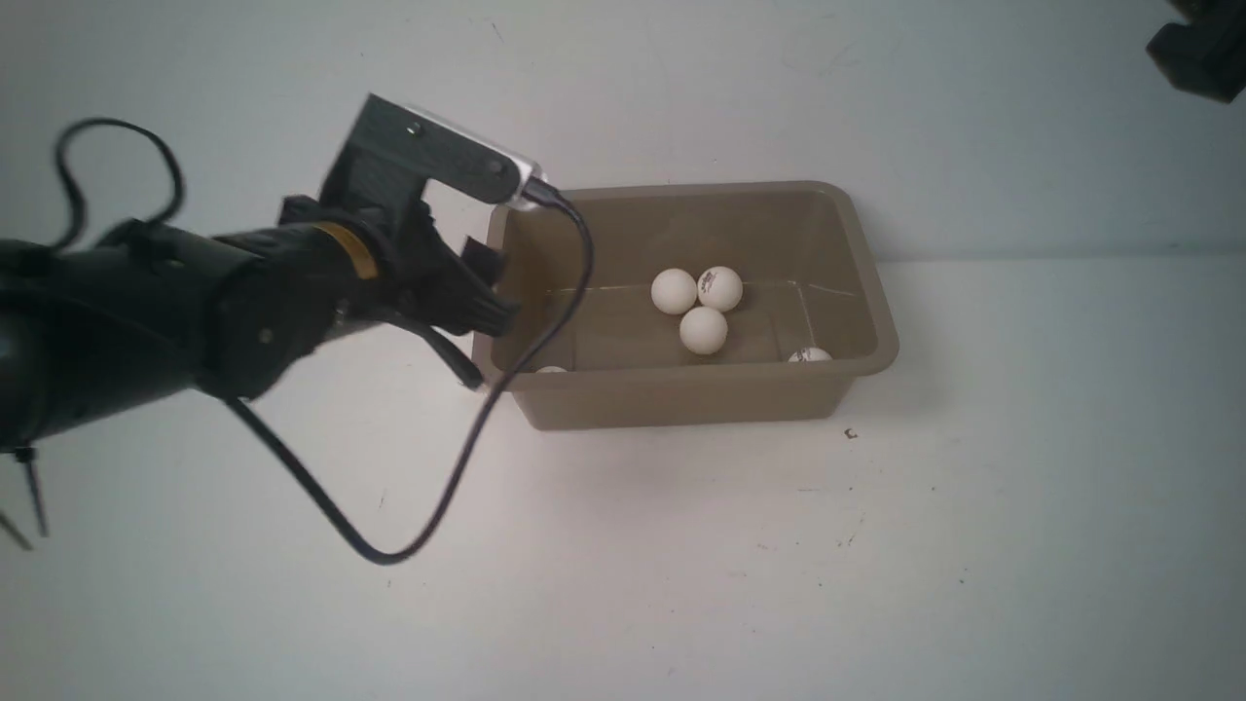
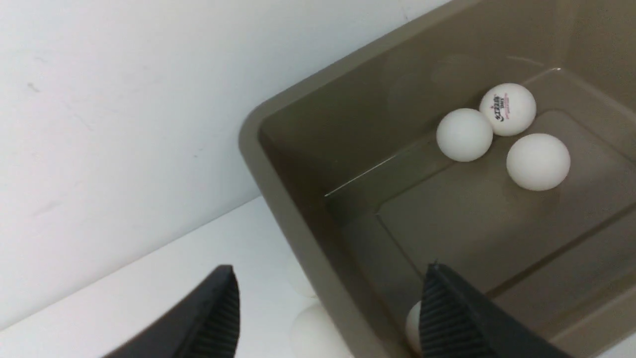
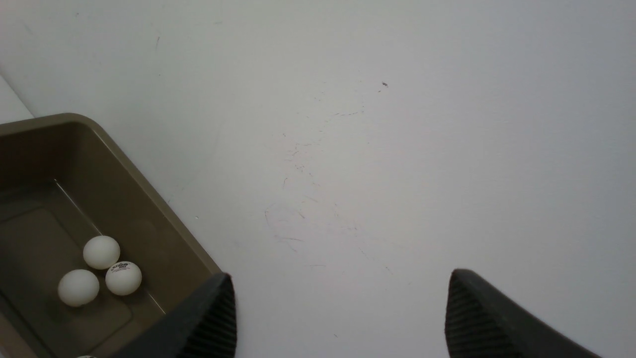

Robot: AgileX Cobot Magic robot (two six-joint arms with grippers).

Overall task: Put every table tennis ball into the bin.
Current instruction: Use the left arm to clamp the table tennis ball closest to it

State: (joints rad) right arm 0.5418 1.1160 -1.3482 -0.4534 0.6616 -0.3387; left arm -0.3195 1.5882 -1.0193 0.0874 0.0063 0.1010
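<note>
The taupe bin stands at the middle of the white table. Three table tennis balls cluster on its floor, one with a dark logo. Another ball lies by the near wall, and one more in the near left corner. My left gripper hangs open over the bin's left rim, holding nothing; one finger half hides a ball inside. The right gripper is open over bare table beside the bin.
A black cable loops from the left wrist down over the table in front of the bin. A faint pale round shape shows on the table just outside the bin's wall; I cannot tell what it is. A dark part of the right arm sits top right.
</note>
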